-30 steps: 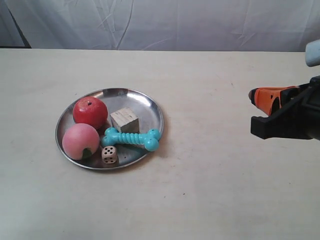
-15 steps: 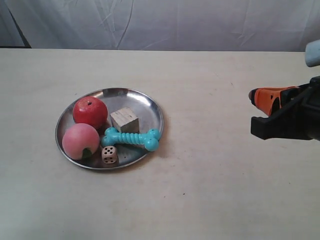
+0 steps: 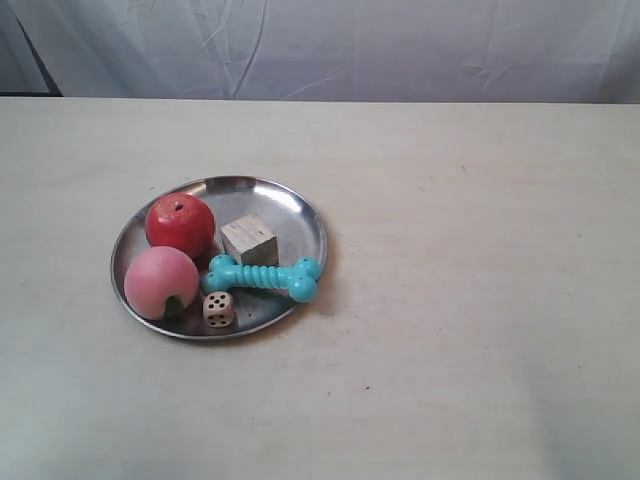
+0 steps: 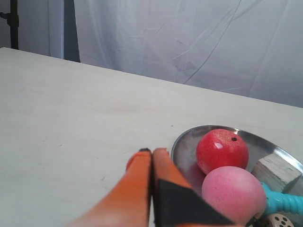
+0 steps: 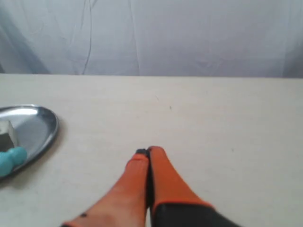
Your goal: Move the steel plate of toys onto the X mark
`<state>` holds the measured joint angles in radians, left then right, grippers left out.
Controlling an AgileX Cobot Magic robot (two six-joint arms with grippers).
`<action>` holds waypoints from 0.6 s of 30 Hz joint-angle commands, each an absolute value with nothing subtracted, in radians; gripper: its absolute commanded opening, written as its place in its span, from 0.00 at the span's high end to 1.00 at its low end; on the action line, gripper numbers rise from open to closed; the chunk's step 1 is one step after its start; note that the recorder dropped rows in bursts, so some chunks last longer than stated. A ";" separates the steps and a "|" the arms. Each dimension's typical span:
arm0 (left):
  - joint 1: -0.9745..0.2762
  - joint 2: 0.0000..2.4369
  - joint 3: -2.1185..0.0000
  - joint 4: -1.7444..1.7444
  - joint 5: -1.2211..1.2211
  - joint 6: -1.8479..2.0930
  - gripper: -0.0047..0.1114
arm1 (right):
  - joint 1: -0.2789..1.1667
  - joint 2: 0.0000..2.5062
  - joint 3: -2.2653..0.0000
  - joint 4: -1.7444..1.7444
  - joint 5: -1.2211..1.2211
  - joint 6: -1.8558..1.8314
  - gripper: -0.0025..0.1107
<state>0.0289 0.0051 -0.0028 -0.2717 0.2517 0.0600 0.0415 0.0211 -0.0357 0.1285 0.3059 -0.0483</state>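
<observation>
The steel plate (image 3: 288,212) rests on the table left of centre. It holds a red apple (image 3: 180,224), a pink peach (image 3: 161,282), a wooden cube (image 3: 249,240), a turquoise bone (image 3: 263,277) and a die (image 3: 219,309). No gripper appears in the exterior view. My left gripper (image 4: 152,151) is shut and empty, its tips high above the table, well away from the plate. The right gripper (image 5: 148,151) is shut and empty over bare table, apart from the plate (image 5: 38,124). I cannot make out the X mark.
A pale cloth backdrop (image 3: 330,45) hangs behind the table's far edge. The beige tabletop (image 3: 470,300) stretches to the right of the plate, with only small dark specks on it.
The arm at the exterior view's right, seen at the right edge in both earlier frames, has gone out of that view. The plate and toys have not moved.
</observation>
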 commanded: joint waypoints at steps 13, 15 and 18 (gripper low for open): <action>0.019 0.000 0.000 -0.268 0.239 0.060 0.96 | 0.030 0.000 0.000 0.162 0.304 -0.048 0.98; 0.019 0.000 0.000 -0.268 0.239 0.060 0.96 | 0.030 0.000 0.000 0.162 0.304 -0.048 0.98; 0.019 0.000 0.000 -0.268 0.239 0.060 0.96 | 0.030 0.000 0.000 0.162 0.304 -0.048 0.98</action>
<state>0.0289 0.0051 -0.0028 -0.2698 0.2517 0.0600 0.0348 0.0066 -0.0011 0.1631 0.3141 -0.0459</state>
